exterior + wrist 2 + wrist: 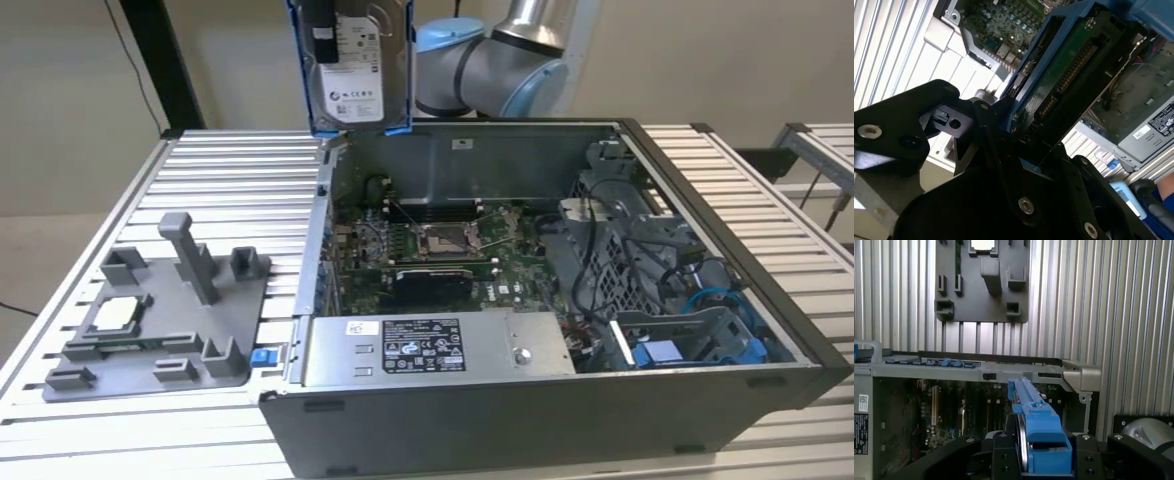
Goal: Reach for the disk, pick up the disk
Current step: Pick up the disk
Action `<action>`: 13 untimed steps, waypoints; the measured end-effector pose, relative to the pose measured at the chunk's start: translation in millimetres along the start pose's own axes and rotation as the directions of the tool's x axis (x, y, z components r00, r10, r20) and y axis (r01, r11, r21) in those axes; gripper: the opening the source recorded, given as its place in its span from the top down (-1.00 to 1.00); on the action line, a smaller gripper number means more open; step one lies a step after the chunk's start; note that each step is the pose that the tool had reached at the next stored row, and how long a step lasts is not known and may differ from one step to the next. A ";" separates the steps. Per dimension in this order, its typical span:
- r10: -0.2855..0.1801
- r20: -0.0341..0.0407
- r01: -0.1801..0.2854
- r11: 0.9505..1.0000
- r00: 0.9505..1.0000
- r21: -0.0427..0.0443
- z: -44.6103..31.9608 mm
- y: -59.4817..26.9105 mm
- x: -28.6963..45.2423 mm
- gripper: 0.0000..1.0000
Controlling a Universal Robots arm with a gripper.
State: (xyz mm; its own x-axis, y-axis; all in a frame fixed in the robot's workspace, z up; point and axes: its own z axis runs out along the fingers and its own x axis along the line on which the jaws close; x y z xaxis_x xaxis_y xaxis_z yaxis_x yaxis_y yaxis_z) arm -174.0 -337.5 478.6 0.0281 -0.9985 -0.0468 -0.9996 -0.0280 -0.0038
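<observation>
There's the disk up high, upright, label twd cam, above far corner of open PC case. Robot arm just behind it. Grey fixture plate on table, exterior view's left of case.

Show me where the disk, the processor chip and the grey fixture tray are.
the disk (360, 60), exterior view, on its white label.
the processor chip (114, 312), exterior view, on its silver top.
the grey fixture tray (160, 306), exterior view, on a bare flat patch.
</observation>
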 end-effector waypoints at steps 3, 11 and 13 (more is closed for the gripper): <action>0.000 0.000 0.000 1.000 1.000 0.000 0.0 -5.7 0.2 1.00; 0.000 0.000 0.000 1.000 1.000 0.000 0.1 -21.9 0.6 1.00; 0.000 0.000 0.000 1.000 1.000 0.000 0.1 -26.3 0.7 1.00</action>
State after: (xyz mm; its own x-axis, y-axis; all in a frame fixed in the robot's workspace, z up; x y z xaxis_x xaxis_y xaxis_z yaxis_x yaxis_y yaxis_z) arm -147.7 -337.5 478.5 0.0281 -0.9985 -0.0469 -0.9996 -0.0280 -0.0038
